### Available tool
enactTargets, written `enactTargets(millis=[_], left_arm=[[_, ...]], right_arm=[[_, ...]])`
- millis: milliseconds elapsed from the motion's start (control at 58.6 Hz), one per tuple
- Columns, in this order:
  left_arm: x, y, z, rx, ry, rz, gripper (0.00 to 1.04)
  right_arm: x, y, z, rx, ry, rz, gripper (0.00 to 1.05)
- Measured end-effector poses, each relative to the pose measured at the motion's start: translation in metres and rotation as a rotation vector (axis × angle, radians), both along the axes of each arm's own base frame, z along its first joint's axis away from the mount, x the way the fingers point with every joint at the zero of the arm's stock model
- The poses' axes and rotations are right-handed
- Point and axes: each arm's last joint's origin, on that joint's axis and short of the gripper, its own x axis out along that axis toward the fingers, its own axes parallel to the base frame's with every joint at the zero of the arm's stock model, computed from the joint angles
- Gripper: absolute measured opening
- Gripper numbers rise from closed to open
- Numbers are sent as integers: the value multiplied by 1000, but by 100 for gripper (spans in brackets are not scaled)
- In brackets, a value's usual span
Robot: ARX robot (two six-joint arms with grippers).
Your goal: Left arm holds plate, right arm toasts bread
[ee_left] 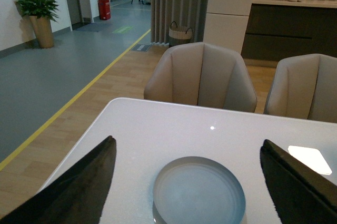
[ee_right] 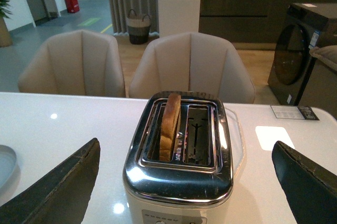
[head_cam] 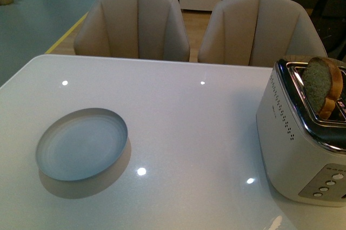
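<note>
The pale blue-grey plate (head_cam: 82, 143) lies empty on the white table at the front left. In the left wrist view the plate (ee_left: 199, 191) sits between my left gripper's (ee_left: 195, 182) wide-open black fingers (ee_left: 79, 187), untouched. The bread (head_cam: 321, 85) stands upright, sticking out of a slot of the white and chrome toaster (head_cam: 294, 143) at the right. In the right wrist view the bread (ee_right: 169, 126) stands in one toaster (ee_right: 179, 174) slot, and my right gripper (ee_right: 187, 176) is open and empty in front of the toaster. Neither arm shows in the front view.
Two beige chairs (head_cam: 132, 24) stand at the table's far edge. The toaster's second slot (ee_right: 197, 137) is empty. The table (head_cam: 189, 116) is glossy white with light reflections. A washing machine (ee_right: 303, 50) stands off to the side beyond the table.
</note>
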Motion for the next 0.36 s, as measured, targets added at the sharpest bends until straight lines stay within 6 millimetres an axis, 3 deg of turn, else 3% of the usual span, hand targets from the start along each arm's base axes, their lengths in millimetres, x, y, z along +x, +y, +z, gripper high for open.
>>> enactTargets(millis=[358], left_arm=[[0,0,0,0,0,0,97]], right_arm=[[0,0,0,0,0,0,96]])
